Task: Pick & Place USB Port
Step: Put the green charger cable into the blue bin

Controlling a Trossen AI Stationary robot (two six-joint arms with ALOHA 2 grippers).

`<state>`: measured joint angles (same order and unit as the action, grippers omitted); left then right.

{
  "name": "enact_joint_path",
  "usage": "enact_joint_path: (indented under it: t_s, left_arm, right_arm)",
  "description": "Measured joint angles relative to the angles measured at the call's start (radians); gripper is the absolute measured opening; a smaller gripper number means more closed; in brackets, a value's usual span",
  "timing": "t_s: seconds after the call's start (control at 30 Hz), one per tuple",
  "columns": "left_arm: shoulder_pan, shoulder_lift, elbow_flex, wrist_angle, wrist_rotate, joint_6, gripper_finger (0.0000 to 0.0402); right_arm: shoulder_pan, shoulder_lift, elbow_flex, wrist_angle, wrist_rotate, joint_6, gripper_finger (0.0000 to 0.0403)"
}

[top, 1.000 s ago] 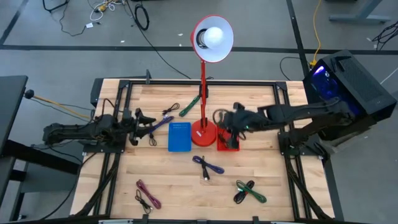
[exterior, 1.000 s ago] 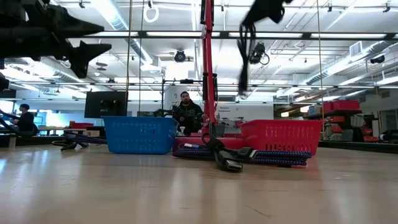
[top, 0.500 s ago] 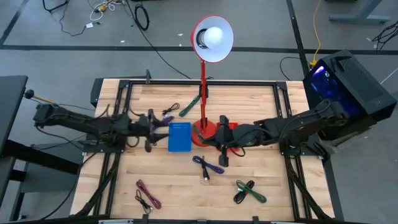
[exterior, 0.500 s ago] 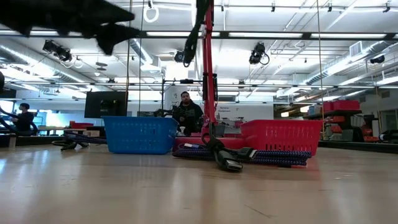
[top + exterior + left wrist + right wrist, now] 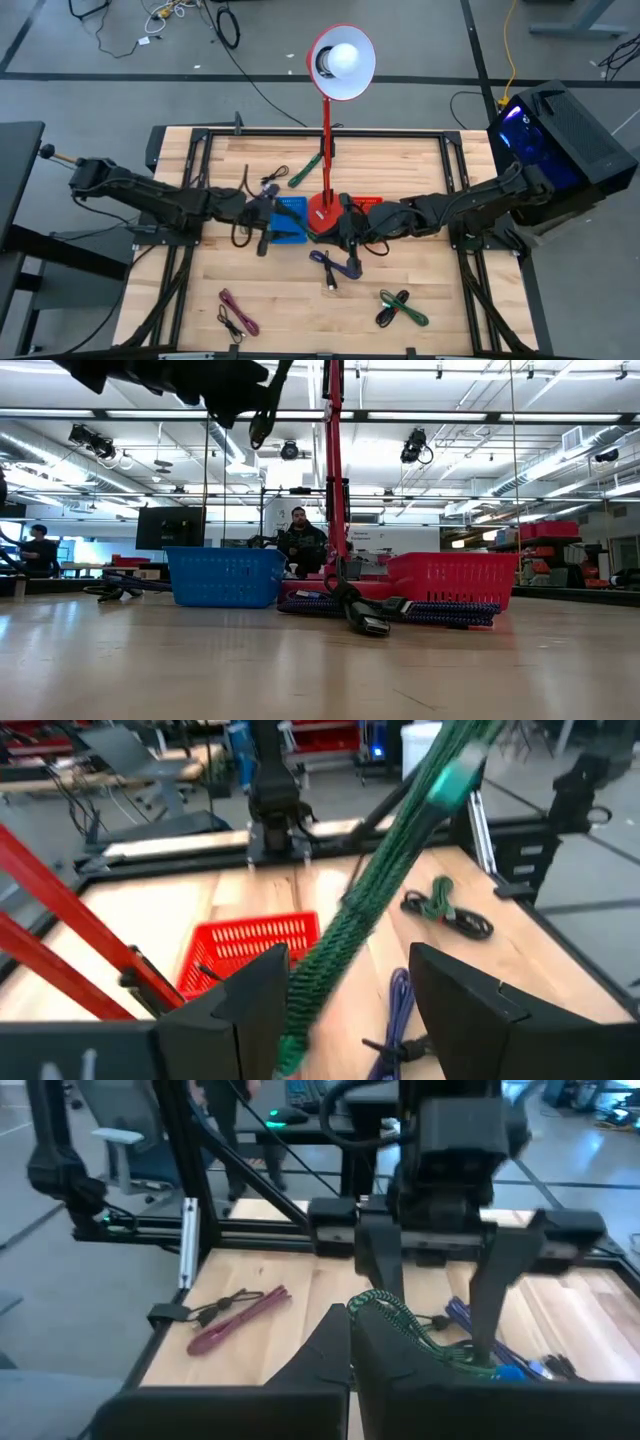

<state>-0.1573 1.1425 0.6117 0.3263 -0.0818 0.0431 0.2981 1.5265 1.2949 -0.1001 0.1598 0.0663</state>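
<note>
Blue basket (image 5: 290, 222); red basket (image 5: 372, 205); contents unclear

Unlit lamp (image 5: 343, 60) at 12 o'clock; ceiling lights (image 5: 290, 415) shine bright; green cable (image 5: 380, 890) blurs, arm (image 5: 170, 375) smeared dark

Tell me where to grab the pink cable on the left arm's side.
Grip the pink cable across its folded middle, coming straight down from above. It lies flat on the table, right against a black cable, so set the grip square to its length.
</note>
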Motion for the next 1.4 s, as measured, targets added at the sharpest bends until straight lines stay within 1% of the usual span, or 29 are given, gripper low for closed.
enact_joint_path:
  t_s: [0.23,0.4,0.57,0.63,0.7,0.73,0.8,0.9,0.93,1.07,1.17,1.3,1.4]
  left_arm:
    - [0.003,0.013,0.004,0.022,-0.008,0.017,0.0213]
    - [0.003,0.023,0.005,0.050,-0.010,0.023,0.0213]
    - [0.003,0.054,0.005,0.099,0.025,0.024,0.0213]
    - [0.003,0.056,0.005,0.094,0.020,0.026,0.0210]
    - [0.003,0.056,0.005,0.096,0.018,0.025,0.0196]
    - [0.003,0.056,0.005,0.095,0.016,0.027,0.0181]
    - [0.000,0.056,0.005,0.100,0.016,0.031,0.0135]
    - [-0.005,0.056,0.004,0.107,0.018,0.032,0.0037]
    - [-0.005,0.056,0.003,0.108,0.019,0.025,0.0023]
    - [-0.004,0.056,0.003,0.110,-0.002,0.006,0.0021]
    - [-0.005,0.056,0.004,0.080,-0.058,-0.016,0.0021]
    - [-0.001,0.055,0.006,0.020,-0.139,-0.076,0.0021]
    - [0.001,0.054,0.007,-0.051,-0.198,-0.153,0.0020]
  right_arm:
    - [0.000,0.000,0.000,0.000,-0.004,-0.011,0.0000]
    - [0.000,0.002,0.000,0.034,-0.020,-0.021,0.0000]
    - [-0.003,0.005,0.000,0.052,-0.021,-0.031,0.0000]
    - [-0.006,0.005,0.000,0.052,-0.021,-0.030,0.0000]
    - [-0.007,0.005,0.000,0.051,-0.021,-0.029,0.0000]
    - [-0.007,0.005,0.000,0.051,-0.021,-0.029,0.0000]
    - [-0.007,0.005,0.000,0.051,-0.018,-0.030,0.0000]
    - [-0.009,0.005,0.000,0.053,-0.018,-0.031,0.0000]
    - [-0.009,0.005,0.001,0.052,-0.018,-0.032,0.0000]
    - [-0.014,0.005,0.001,0.047,-0.014,-0.042,0.0000]
    - [-0.021,0.005,0.001,0.024,-0.006,-0.059,0.0002]
    - [-0.033,0.006,0.001,-0.015,0.005,-0.067,0.0024]
    - [-0.046,0.003,0.000,-0.090,0.028,-0.059,0.0046]
